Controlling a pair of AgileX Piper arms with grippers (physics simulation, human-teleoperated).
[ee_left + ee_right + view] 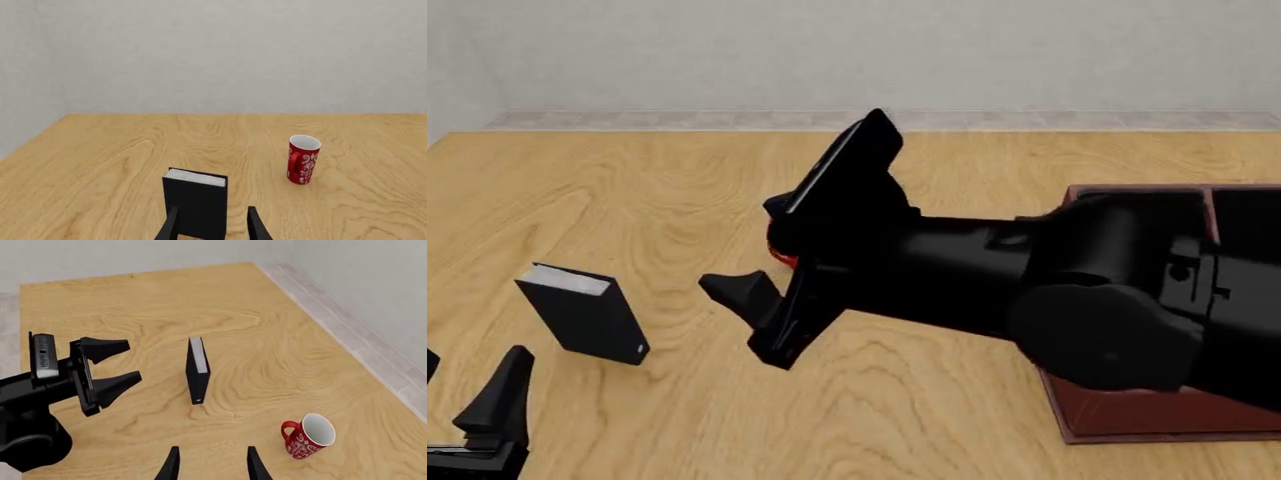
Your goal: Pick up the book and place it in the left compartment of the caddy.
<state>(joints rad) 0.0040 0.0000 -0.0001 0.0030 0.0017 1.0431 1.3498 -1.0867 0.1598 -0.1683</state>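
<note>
- Step in hand: approach to the book (pixel 585 314). No grasp is made.
- The book stands upright on the wooden surface (pixel 961 420), page edges up, at the front-left of the front view. It is well apart from the caddy (pixel 1121 415), which sits at the right edge and is mostly hidden by the right arm.
- Left hand (pixel 112 366): fingers spread wide, holding nothing. It is near the book, lined up with it, and not touching it.
- Right hand (pixel 767 318): fingers apart and empty, raised above the middle of the surface. It faces down toward the book and the mug (pixel 307 435).
- The left compartment is partly visible; the right arm covers most of it.
- Next move, as judged: advance the left hand until the fingers straddle the covers, then close. The upright book may tip if a finger bumps it first.
</note>
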